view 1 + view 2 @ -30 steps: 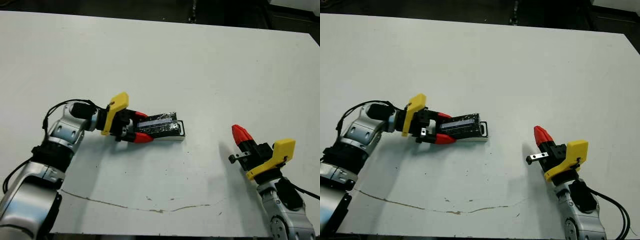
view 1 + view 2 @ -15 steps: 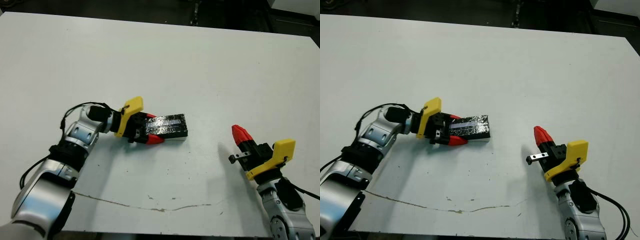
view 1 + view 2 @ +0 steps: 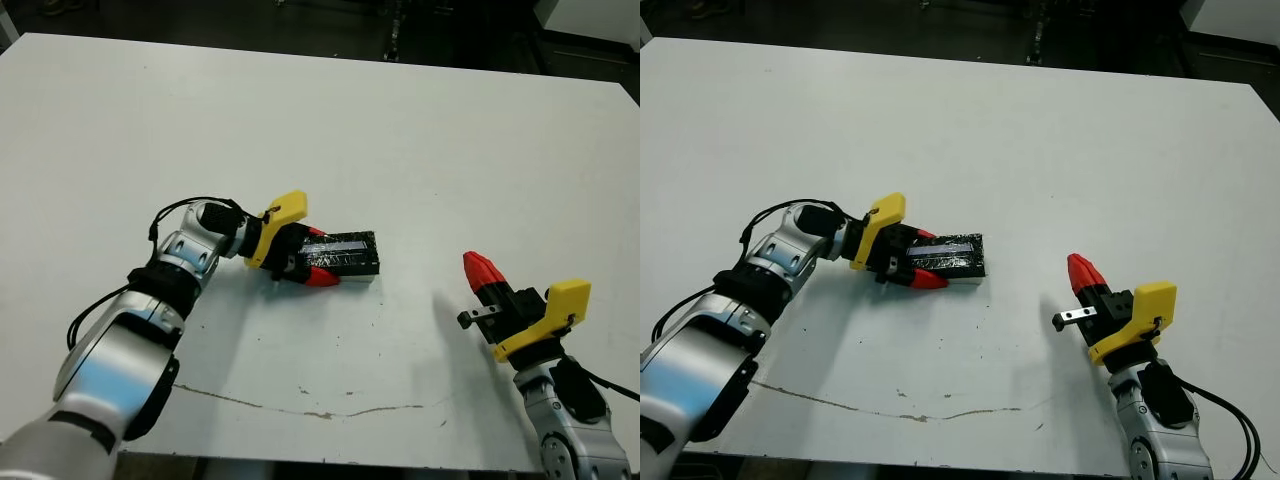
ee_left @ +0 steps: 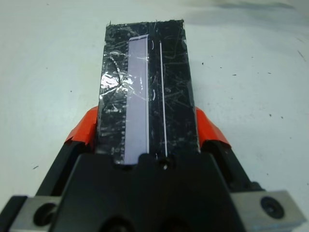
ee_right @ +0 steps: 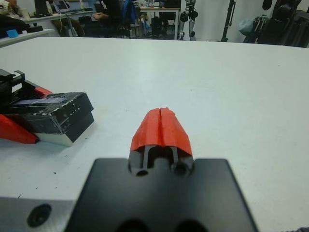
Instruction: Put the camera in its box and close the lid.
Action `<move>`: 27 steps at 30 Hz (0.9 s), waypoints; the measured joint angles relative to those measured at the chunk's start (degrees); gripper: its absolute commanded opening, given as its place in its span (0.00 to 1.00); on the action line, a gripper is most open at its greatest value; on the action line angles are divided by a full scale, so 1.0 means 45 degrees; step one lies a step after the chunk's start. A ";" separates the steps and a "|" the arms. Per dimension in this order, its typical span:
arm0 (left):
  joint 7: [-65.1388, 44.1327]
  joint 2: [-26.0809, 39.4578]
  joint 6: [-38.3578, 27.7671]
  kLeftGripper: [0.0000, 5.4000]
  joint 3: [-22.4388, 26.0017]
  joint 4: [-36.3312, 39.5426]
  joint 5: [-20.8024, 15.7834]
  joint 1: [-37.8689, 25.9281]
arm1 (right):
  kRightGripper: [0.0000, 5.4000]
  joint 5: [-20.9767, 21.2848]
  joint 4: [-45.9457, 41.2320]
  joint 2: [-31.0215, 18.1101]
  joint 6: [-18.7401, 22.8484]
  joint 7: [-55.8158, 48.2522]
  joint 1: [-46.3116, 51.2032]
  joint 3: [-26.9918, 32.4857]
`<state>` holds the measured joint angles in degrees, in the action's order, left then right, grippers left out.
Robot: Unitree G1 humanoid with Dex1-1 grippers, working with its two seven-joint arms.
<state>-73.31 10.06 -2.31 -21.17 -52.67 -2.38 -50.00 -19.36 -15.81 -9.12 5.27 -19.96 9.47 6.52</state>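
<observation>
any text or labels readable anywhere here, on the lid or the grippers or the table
No readable text in any view.
The lid: a plain pale stripe and thin white scratch lines, no letters.
The lid's side wall: a few tiny pale marks, too small to read.
Left gripper, right gripper and the table: no labels visible.

On the table (image 3: 420,130), the lid (image 3: 345,253) sits atop the box (image 3: 362,277), left of centre. My left gripper (image 3: 318,258) lies at their left end, one finger (image 4: 83,129) on the far side and one on the near side of the stack. My right gripper (image 3: 481,272) sits well apart to the right and nearer, with open table between it and the stack.
</observation>
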 measured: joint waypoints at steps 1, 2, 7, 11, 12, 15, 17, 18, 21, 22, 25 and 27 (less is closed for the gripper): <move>-0.0024 -0.0001 -0.0049 0.66 -0.0041 -0.0037 0.0039 -0.0045 | 0.00 0.0000 0.0000 0.0000 0.0000 -0.0009 0.0002 0.0000; -0.0034 -0.0005 -0.0225 0.67 -0.0086 -0.0067 0.0123 -0.0090 | 0.00 0.0000 0.0000 0.0000 0.0000 -0.0009 0.0007 0.0000; -0.0043 0.0040 -0.1243 0.79 -0.0138 -0.0129 0.0255 -0.0178 | 0.00 0.0028 0.0000 0.0000 0.0000 -0.0006 0.0038 -0.0006; -0.0068 0.0147 -0.1185 0.89 -0.0113 -0.0069 0.0234 -0.0231 | 0.00 0.0035 -0.0001 0.0000 0.0000 -0.0005 0.0035 -0.0023; -0.0096 0.0166 -0.1175 0.92 -0.0100 -0.0069 0.0231 -0.0242 | 0.00 0.0035 -0.0001 0.0001 0.0000 -0.0005 0.0035 -0.0025; -0.0104 0.0187 -0.1245 0.99 -0.0019 -0.0136 0.0219 -0.0244 | 0.00 0.0035 -0.0001 0.0000 0.0000 -0.0006 0.0035 -0.0026; -0.0103 0.0215 -0.1347 1.00 0.0046 -0.0172 0.0209 -0.0242 | 0.00 0.0033 -0.0001 0.0001 0.0000 -0.0007 0.0035 -0.0026; -0.0103 0.0233 -0.1409 1.00 0.0053 -0.0154 0.0209 -0.0236 | 0.00 0.0032 -0.0001 0.0001 0.0001 -0.0004 0.0035 -0.0026; -0.0085 0.0307 -0.1623 1.00 0.0108 0.0041 0.0204 -0.0101 | 0.00 0.0014 -0.0002 0.0002 0.0004 -0.0004 0.0035 -0.0026; -0.0057 0.0350 -0.1779 1.00 0.0134 0.0134 0.0202 -0.0018 | 0.00 0.0003 -0.0002 0.0003 0.0005 -0.0004 0.0034 -0.0026; 0.0002 0.0507 -0.2427 1.00 0.0174 0.0405 0.0192 0.0189 | 0.00 0.0002 -0.0009 0.0004 0.0006 -0.0004 0.0031 -0.0030; -0.0014 0.0615 -0.2592 1.00 0.0191 0.0569 0.0157 0.0285 | 0.00 0.0008 -0.0013 0.0004 0.0006 -0.0004 0.0030 -0.0047</move>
<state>-73.37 12.83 -13.98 -20.32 -50.11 -1.67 -48.72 -19.32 -15.86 -9.11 5.30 -19.98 9.60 6.31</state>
